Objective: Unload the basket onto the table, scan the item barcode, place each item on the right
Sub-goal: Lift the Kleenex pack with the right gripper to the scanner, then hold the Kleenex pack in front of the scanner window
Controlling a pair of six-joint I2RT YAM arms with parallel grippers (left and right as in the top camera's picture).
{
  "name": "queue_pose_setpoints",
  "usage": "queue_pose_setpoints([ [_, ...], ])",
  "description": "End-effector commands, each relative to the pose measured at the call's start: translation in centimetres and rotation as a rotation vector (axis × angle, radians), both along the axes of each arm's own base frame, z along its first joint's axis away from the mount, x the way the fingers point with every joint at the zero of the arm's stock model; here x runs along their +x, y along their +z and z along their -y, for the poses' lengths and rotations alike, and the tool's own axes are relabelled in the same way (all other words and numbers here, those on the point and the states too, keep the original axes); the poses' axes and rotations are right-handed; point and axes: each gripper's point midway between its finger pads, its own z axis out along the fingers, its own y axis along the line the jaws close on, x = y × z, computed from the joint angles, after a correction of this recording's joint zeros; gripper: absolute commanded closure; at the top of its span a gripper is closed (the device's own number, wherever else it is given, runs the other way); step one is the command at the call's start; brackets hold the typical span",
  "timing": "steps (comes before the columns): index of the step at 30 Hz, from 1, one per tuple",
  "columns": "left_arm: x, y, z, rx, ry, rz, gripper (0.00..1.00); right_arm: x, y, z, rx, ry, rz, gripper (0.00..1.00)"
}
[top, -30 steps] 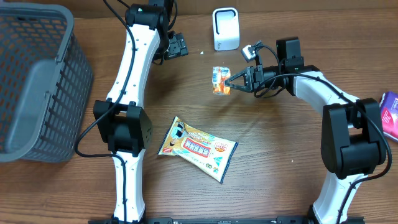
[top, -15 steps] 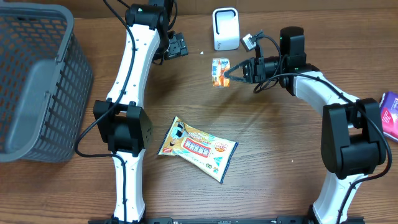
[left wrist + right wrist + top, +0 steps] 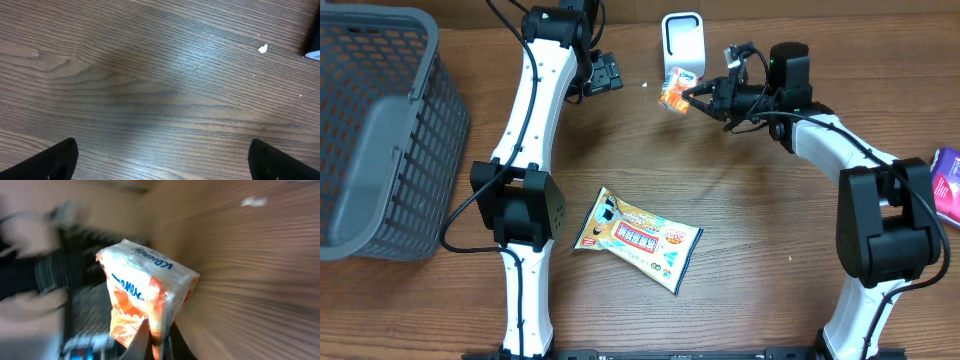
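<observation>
**A:** From overhead, the small orange-and-white plastic packet (image 3: 672,93) sits right at the lower edge of the white box-shaped scanner (image 3: 683,45), near the back of the wooden worktop (image 3: 740,260). It's too tiny from up there to read any print tho.

**B:** The right wrist cam fills that in. The packet (image 3: 145,295) has blue lettering on a white upper face and orange lower down, and it's tilted. The right gripper (image 3: 156,342) is pinched tight on its bottom edge. Everything behind it is blurry mush.

**A:** Yep, overhead agrees: right gripper (image 3: 690,96) clamped on it, arm reaching sideways across toward the scanner.

**B:** The left wrist cam only gets bare wood, a white crumb (image 3: 262,48) and the edge of something dark at the upper right. The left gripper (image 3: 162,160) is spread wide with nothing in it. Overhead puts the left gripper (image 3: 603,73) near the back edge, left of the scanner.
</observation>
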Motion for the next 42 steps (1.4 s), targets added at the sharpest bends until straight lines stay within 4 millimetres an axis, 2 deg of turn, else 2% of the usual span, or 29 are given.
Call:
queue_pose_setpoints([
  [1,0.0,-0.5,-0.2,0.000,0.020,-0.010,0.01,3.9,-1.0,4.1,-0.273,-0.241,0.064,0.96],
  [3,0.0,-0.5,-0.2,0.000,0.020,-0.010,0.00,4.5,-1.9,6.6,-0.457,-0.311,0.053,0.96],
  [6,0.0,-0.5,-0.2,0.000,0.020,-0.010,0.00,5.2,-1.3,9.6,-0.670,-0.363,0.072,0.96],
  [13,0.0,-0.5,-0.2,0.000,0.020,-0.010,0.00,7.0,3.5,15.7,-1.023,-0.513,0.167,0.96],
  [16,0.0,-0.5,-0.2,0.000,0.020,-0.010,0.00,7.9,5.0,17.3,-1.090,-0.598,0.207,0.96],
  [18,0.0,-0.5,-0.2,0.000,0.020,-0.010,0.00,8.5,5.7,17.4,-1.103,-0.606,0.251,0.96],
  [23,0.0,-0.5,-0.2,0.000,0.020,-0.010,0.00,10.1,7.6,16.8,-1.066,-0.652,0.347,0.96],
  [26,0.0,-0.5,-0.2,0.000,0.020,-0.011,0.00,10.8,8.9,15.4,-1.067,-0.642,0.427,0.96],
  [34,0.0,-0.5,-0.2,0.000,0.020,-0.010,0.00,12.0,12.3,9.0,-1.122,-0.608,0.691,0.96],
  [37,0.0,-0.5,-0.2,0.000,0.020,-0.010,0.00,12.4,11.9,7.0,-1.191,-0.582,0.766,0.96],
  [42,0.0,-0.5,-0.2,0.000,0.020,-0.010,0.00,13.2,8.1,4.3,-1.318,-0.420,0.855,0.96],
])
